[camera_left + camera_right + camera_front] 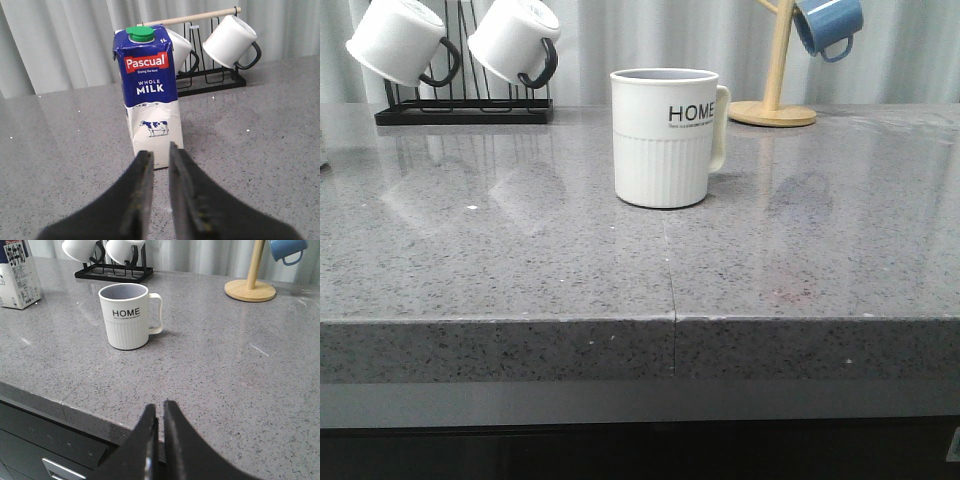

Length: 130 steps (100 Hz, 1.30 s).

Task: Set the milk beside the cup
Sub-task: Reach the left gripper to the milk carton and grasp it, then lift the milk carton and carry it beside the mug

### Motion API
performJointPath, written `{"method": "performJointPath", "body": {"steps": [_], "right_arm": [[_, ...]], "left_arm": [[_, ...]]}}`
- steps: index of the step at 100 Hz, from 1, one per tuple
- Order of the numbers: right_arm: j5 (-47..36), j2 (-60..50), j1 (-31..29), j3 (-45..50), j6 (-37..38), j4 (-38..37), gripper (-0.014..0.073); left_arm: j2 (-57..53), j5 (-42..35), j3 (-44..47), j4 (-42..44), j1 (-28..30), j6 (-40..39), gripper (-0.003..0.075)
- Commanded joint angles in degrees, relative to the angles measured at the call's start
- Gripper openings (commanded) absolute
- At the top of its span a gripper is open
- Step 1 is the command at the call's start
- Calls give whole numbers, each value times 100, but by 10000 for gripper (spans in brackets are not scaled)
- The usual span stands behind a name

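Note:
The cup [665, 140], a white ribbed mug lettered "HOME", stands in the middle of the grey counter; it also shows in the right wrist view [127, 315]. The milk [150, 95], a white and blue carton with a green cap, stands upright just ahead of my left gripper [159, 152], whose jaws are a narrow gap apart and empty. In the right wrist view the milk [17, 275] stands far to the cup's left. My right gripper [160, 407] is shut and empty over the counter's front edge. Neither gripper shows in the front view, and only a sliver of the milk does, at the left edge.
A black rack [465, 110] with two white enamel mugs [395, 40] stands at the back left, behind the milk [230, 42]. A wooden stand [775, 100] holding a blue mug [828, 25] is at the back right. The counter [520, 260] has a front edge with drawers below.

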Motion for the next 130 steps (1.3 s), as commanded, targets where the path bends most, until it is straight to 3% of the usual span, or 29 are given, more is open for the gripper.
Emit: {"method": "performJointPath", "body": {"steps": [1,11,16,32,60,98,130], "right_arm": [[-412,31,-4,-151,-4,17,48],[-412,31,-4,-151,-4,17,48],[-418,31,-4,-151,-4,17,48],[-418,31,-4,-151,-4,17,48],[-418,31,-4,-151,-4,17,48],[-418,31,-4,-151,-4,17,48],[-418,31,-4,-151,-4,17,48]], "left_arm": [[567,-447,-365,-92,6,-19,307],[1079,-892,-479,-339,6,-19,639],[1360,-1135,-524,-434,6,-19,721],[2131,-1378,-864,-748,6,-29,620],[3399,-2403,-1402,-763,6,-29,620],[4847,-3046,-2120,-963,6,-19,620],[5440,-3086,-2446,-972,184,-5,620]]}}
